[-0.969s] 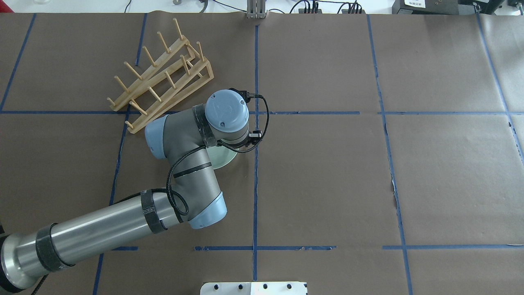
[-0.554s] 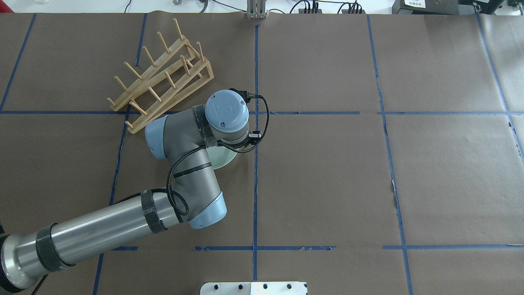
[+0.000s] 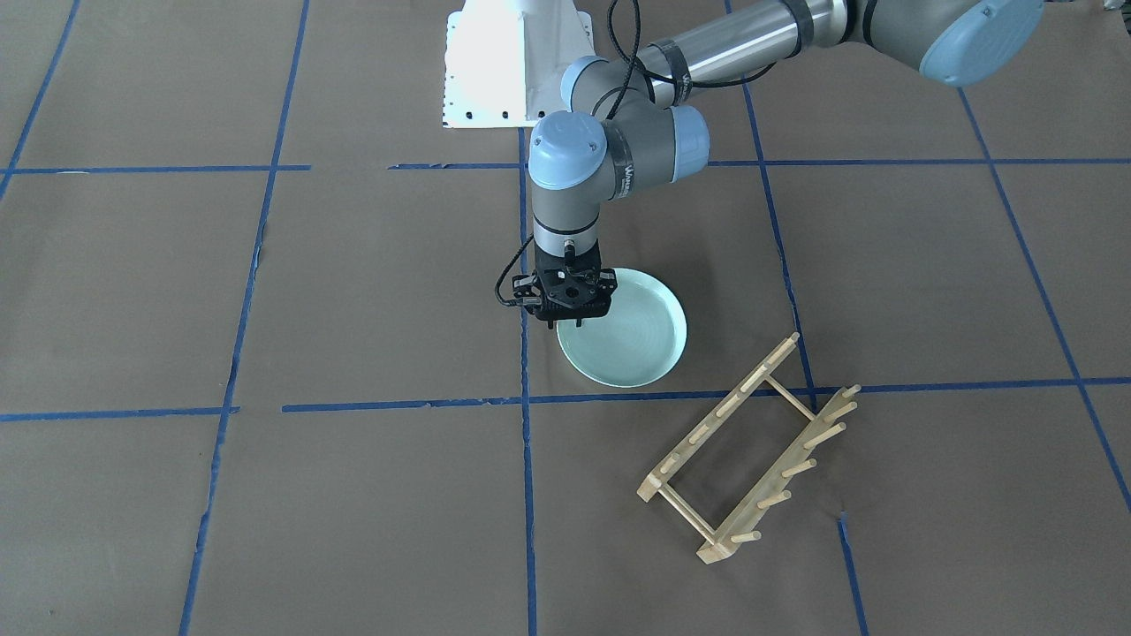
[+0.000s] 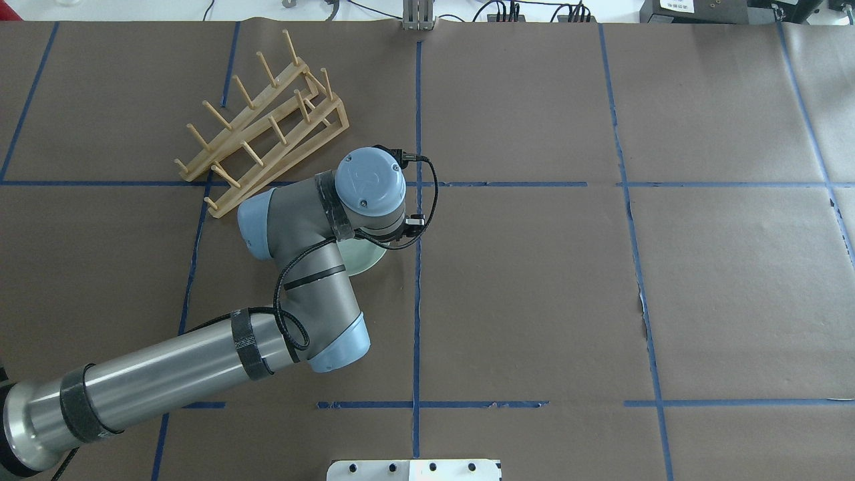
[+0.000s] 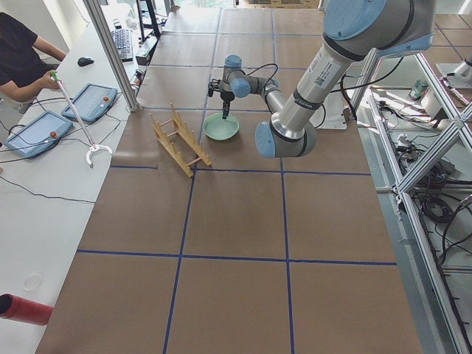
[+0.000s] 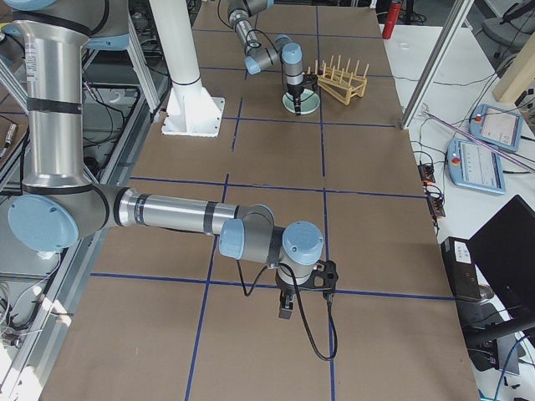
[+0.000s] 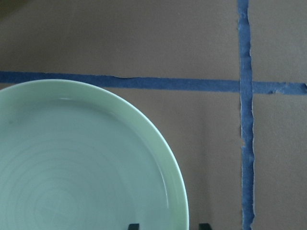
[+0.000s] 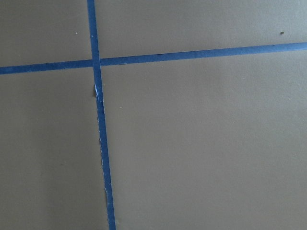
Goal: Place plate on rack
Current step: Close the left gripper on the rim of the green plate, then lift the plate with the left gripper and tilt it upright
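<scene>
Because the plate (image 3: 632,340) lies flat at centre frame, the left gripper (image 3: 573,316) stands vertically over its rim, fingers spread either side, not yet pinching; the rack (image 3: 720,415) waits lower right. Whether the right gripper (image 6: 284,307) is spread or clenched I cannot tell.

My left gripper (image 3: 573,316) points straight down, jaws parted; my right gripper (image 6: 285,310) hangs well above the table, facing downward.

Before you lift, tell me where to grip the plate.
Pinch the rim of the plate from above, on the edge away from the rack. It lies flat, so only the low upright rim offers a hold; the open left gripper straddles it there.
</scene>
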`<state>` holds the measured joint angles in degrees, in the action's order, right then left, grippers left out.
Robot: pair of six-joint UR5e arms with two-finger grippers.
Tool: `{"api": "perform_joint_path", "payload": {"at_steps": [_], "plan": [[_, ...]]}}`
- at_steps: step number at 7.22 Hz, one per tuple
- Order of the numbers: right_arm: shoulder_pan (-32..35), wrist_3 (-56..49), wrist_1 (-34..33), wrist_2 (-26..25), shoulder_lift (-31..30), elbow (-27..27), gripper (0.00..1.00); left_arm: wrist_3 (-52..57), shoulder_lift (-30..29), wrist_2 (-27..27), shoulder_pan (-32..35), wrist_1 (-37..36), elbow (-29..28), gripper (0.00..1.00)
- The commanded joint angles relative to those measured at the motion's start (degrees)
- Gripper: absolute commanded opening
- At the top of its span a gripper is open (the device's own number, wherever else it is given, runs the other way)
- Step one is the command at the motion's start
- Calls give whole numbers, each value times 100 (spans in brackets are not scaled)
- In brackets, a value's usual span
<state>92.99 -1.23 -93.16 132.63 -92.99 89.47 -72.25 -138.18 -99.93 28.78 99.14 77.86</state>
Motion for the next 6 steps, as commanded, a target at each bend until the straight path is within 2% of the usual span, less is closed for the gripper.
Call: {"api": "perform_joint_path", "payload": {"at_steps": [1, 3, 4, 6], "plan": [[0, 0, 0, 0, 0, 0, 100, 0, -7, 0, 5, 0, 1, 0], [0, 0, 0, 0, 0, 0, 100, 0, -16, -17, 5, -9, 71, 0], [0, 0, 0, 0, 0, 0, 100, 0, -16, -52, 31, -122, 411, 0], [0, 0, 0, 0, 0, 0, 100, 0, -16, -70, 258, -1365, 1761, 0]]}}
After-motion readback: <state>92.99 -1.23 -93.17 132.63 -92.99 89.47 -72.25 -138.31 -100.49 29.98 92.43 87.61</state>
